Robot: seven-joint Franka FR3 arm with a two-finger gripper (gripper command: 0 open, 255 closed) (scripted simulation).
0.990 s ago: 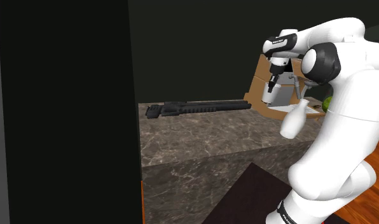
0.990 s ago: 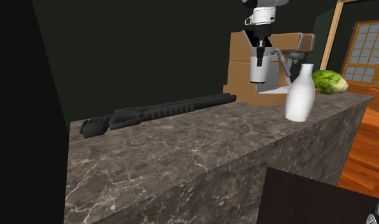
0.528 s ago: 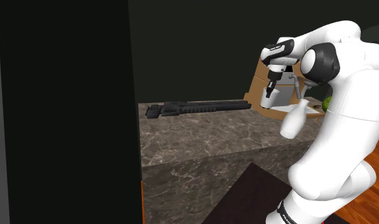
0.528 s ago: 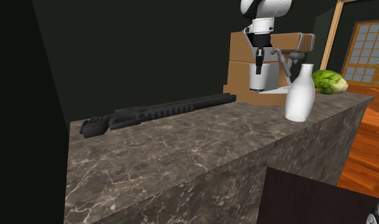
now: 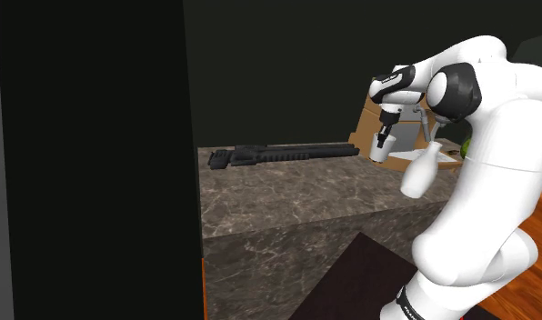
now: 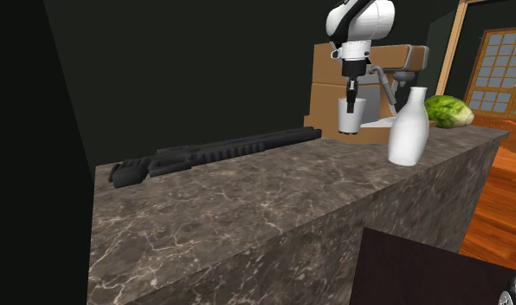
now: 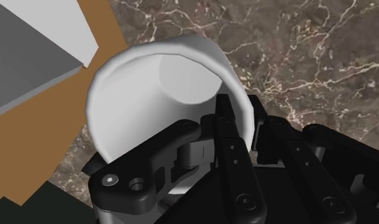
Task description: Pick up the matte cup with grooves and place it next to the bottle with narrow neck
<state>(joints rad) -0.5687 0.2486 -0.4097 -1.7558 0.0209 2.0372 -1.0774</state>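
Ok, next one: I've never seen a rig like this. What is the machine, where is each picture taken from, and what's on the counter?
It is a white robot arm on a stand, ending in a black two-finger gripper. One picture comes from a fixed camera beside the stand, another from a second camera low by the counter, the third from a camera on the hand, looking along the fingers. The surface is a dark marble counter. On it are a long black object and a white narrow-necked bottle; a brown and grey machine and something green and leafy sit at the far end. The gripper is shut on the wall of a white cup, one finger inside and one outside, holding it upright near the bottle.
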